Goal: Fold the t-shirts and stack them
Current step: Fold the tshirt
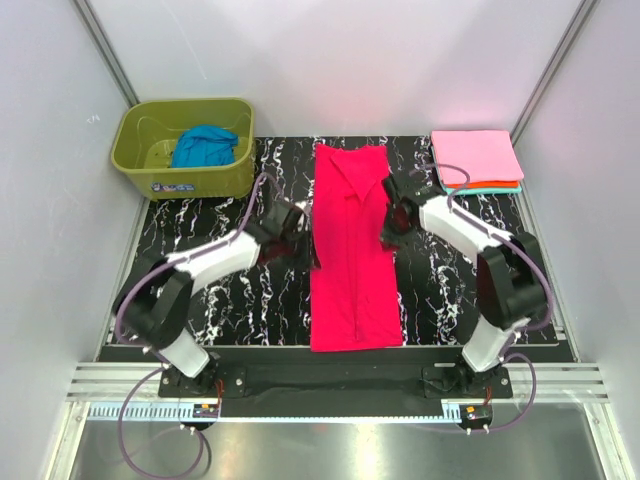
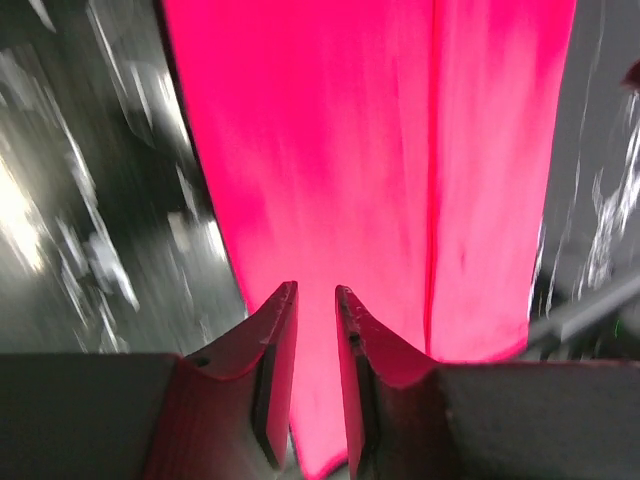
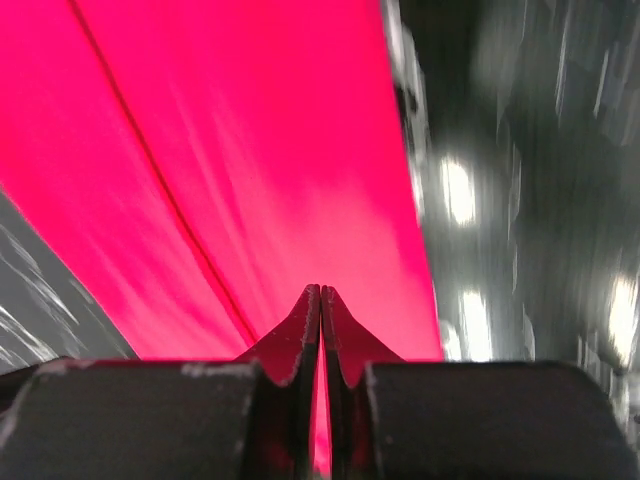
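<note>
Top view: crimson-red t-shirt (image 1: 352,260) is lying as a long strip mid-frame on the surface (image 1: 220,300). The left end effector (image 1: 300,240) and right end effector (image 1: 390,228) are flanking it, jaws unreadable. Left wrist: jaws are standing slightly apart over the cloth. Right wrist: jaws are pressing together, and any grip on the cloth is unclear.

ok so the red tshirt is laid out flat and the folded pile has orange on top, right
No: the light pink t-shirt is on top, with the orange t-shirt beneath it, as the top external view shows. The red t-shirt is laid out flat.
</note>
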You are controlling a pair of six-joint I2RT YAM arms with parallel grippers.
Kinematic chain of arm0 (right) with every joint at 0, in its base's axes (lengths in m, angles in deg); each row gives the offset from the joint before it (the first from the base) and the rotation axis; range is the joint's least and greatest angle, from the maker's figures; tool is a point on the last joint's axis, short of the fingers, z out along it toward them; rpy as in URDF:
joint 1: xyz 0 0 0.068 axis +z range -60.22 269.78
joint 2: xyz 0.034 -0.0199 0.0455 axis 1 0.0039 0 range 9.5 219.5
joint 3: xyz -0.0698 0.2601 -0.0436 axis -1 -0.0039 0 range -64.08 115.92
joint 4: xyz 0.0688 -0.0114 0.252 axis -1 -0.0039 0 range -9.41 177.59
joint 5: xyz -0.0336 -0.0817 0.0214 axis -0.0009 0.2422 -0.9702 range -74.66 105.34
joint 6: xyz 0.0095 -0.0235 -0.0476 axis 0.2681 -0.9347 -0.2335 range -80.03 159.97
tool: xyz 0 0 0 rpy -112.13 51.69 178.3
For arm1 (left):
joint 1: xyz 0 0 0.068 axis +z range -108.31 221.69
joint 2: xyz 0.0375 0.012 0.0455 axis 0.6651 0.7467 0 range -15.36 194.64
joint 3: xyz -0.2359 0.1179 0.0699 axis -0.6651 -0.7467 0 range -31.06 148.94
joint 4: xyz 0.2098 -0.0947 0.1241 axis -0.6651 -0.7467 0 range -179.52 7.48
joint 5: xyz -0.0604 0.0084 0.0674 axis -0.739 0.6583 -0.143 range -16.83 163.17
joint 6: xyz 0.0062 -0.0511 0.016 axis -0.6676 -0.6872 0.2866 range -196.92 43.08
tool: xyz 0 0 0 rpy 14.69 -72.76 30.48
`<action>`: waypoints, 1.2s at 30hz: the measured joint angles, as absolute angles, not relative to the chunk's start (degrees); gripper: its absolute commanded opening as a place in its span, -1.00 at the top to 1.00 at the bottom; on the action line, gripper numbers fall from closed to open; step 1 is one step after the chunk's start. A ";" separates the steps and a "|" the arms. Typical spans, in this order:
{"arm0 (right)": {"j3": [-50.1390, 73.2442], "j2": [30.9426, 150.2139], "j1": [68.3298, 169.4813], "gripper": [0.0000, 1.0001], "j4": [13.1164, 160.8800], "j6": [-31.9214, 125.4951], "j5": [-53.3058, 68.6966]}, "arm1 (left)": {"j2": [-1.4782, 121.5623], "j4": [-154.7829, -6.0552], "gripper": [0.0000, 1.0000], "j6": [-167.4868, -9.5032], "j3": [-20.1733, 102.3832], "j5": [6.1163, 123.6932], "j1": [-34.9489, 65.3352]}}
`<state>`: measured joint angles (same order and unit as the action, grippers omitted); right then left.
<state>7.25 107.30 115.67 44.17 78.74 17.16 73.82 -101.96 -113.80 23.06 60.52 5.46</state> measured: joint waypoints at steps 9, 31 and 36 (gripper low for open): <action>33.63 129.04 110.01 0.85 53.99 71.89 13.51 | 98.48 -102.58 0.54 -106.67 50.87 59.08 12.90; 51.36 149.66 107.91 0.85 60.37 73.42 8.57 | 122.02 -106.86 0.48 -103.88 79.02 53.37 20.02; 47.71 146.60 107.76 0.60 59.89 73.40 7.83 | 117.52 -108.26 0.36 -103.79 73.66 51.08 20.04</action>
<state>47.71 146.60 107.76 59.89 73.40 7.83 117.52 -108.26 -103.79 73.66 51.08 20.04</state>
